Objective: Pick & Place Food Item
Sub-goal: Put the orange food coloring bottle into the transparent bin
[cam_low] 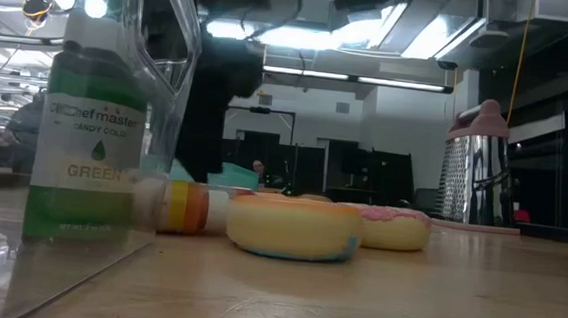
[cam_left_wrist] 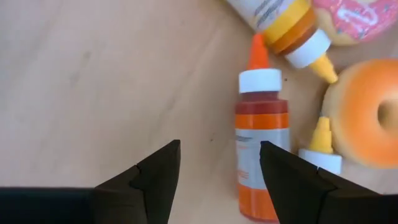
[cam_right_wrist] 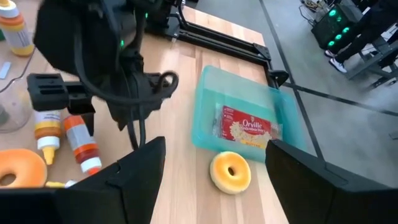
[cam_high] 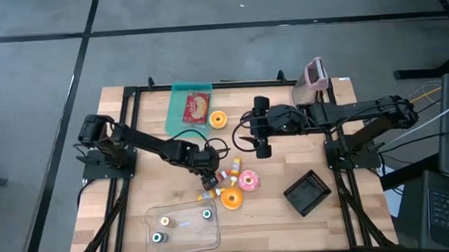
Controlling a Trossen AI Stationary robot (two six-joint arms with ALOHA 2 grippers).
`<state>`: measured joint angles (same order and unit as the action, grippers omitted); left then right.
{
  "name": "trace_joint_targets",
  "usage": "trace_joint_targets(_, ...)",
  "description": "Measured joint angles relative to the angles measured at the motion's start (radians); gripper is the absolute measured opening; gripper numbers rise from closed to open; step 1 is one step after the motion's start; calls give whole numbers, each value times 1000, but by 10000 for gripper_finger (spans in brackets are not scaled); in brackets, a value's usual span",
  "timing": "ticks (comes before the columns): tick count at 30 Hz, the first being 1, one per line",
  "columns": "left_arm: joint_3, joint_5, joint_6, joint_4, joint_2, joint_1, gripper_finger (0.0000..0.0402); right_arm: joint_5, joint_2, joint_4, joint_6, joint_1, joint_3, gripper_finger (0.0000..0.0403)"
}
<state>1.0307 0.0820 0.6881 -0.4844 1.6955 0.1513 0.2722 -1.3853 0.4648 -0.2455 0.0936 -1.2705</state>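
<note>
Left gripper (cam_high: 209, 179): low over the table's middle, fingers spread with nothing between them. In its wrist view the orange bottle (cam_left_wrist: 261, 149) lies flat just beside one finger (cam_left_wrist: 292, 180), not in the gap, so a shift sideways looks needed before a pinch could work.

Right gripper (cam_high: 260, 136): hangs above the table's middle toward the far side, fingers spread and empty, apparently waiting. Its wrist view looks down on the yellow donut (cam_right_wrist: 231, 172) and the teal tray (cam_right_wrist: 214, 102).

Food items: an orange donut (cam_high: 231, 197) and a pink donut (cam_high: 250, 180) lie touching or nearly so, just beside the left gripper. The yellow donut sits apart, next to the teal tray, which holds a popcorn packet (cam_right_wrist: 249, 130).

Bottles: several small colouring bottles lie on their sides in a loose cluster with the two donuts, which crowds any approach. A yellow-capped bottle (cam_left_wrist: 286, 25) lies just past the orange one.

Clear bin (cam_high: 182, 228): at the near edge, holding three upright bottles; in the low view a green one (cam_low: 91, 125) stands close behind its wall. Likely where picked things are meant to go.

Step, as judged: the left arm is lining up on the cluster; nothing is picked yet.

Other: a grater (cam_high: 315, 73) stands at the far edge, a black block (cam_high: 307, 192) on the right.
</note>
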Motion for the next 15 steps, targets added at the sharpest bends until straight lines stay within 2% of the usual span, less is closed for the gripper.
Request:
trace_joint_targets(3, 17, 13, -7, -23, -24, 4, 214, 0, 0, -1, 0, -2, 0, 272)
trace_joint_targets(5, 19, -16, -10, -26, -32, 9, 214, 0, 0, -2, 0, -2, 0, 272)
trace_joint_targets(15, 18, -42, 47, -95, -7, 70, 210, -4, 0, -5, 2, -2, 0, 272)
